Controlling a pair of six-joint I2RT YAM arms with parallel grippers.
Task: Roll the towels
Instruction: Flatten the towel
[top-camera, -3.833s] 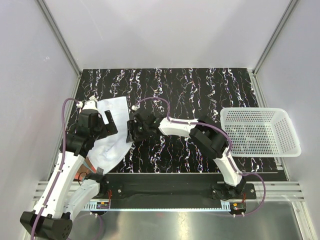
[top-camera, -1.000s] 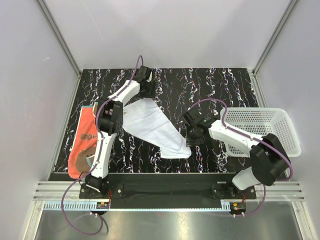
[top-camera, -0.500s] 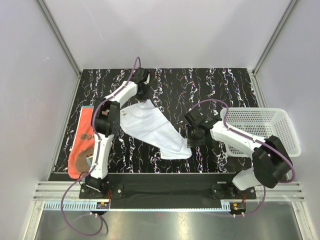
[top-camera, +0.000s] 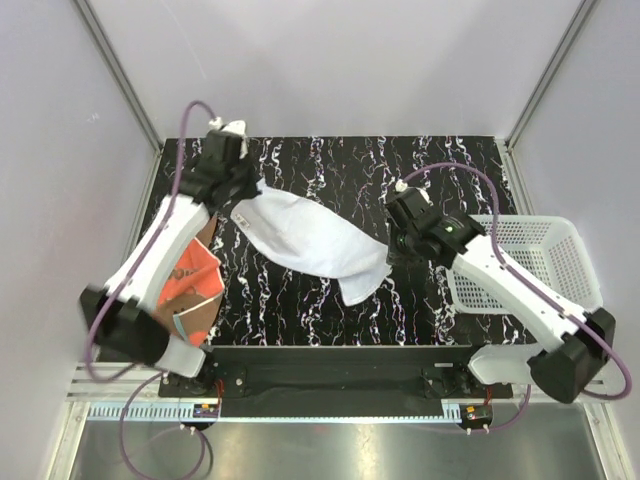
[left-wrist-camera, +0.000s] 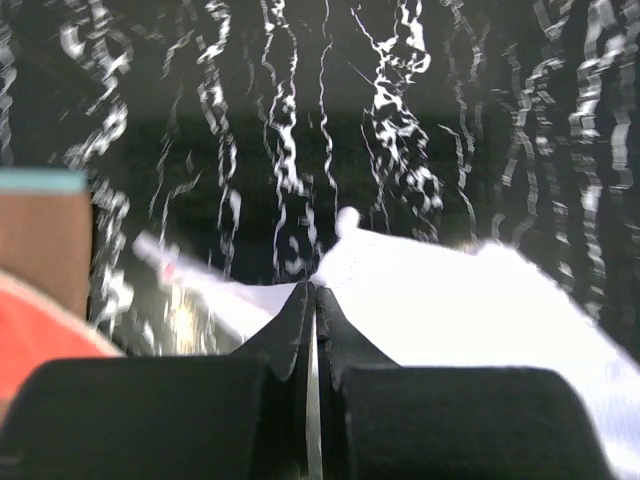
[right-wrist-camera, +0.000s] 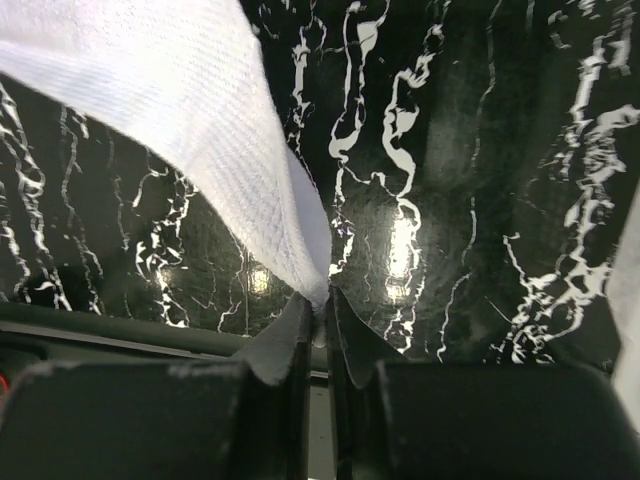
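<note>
The white towel (top-camera: 310, 240) hangs stretched across the middle of the table between both grippers. My left gripper (top-camera: 243, 196) is shut on its far-left corner, and in the left wrist view the cloth (left-wrist-camera: 450, 300) peaks right at the closed tips (left-wrist-camera: 312, 292). The right gripper (top-camera: 393, 254) is shut on the opposite corner; the right wrist view shows the towel (right-wrist-camera: 200, 90) pinched between the fingers (right-wrist-camera: 318, 298). An orange towel (top-camera: 192, 280) with its brownish reverse folded over lies at the left, partly hidden by the left arm, and shows at the left edge of the left wrist view (left-wrist-camera: 30, 335).
A white perforated basket (top-camera: 530, 262) stands at the right edge of the black marbled table (top-camera: 400, 170), just behind the right forearm. Grey walls close in the left, far and right sides.
The left arm has swung from the far middle to the far left, closed on the towel's corner. The right gripper moved slightly away and right. The white towel now hangs taut between them.
</note>
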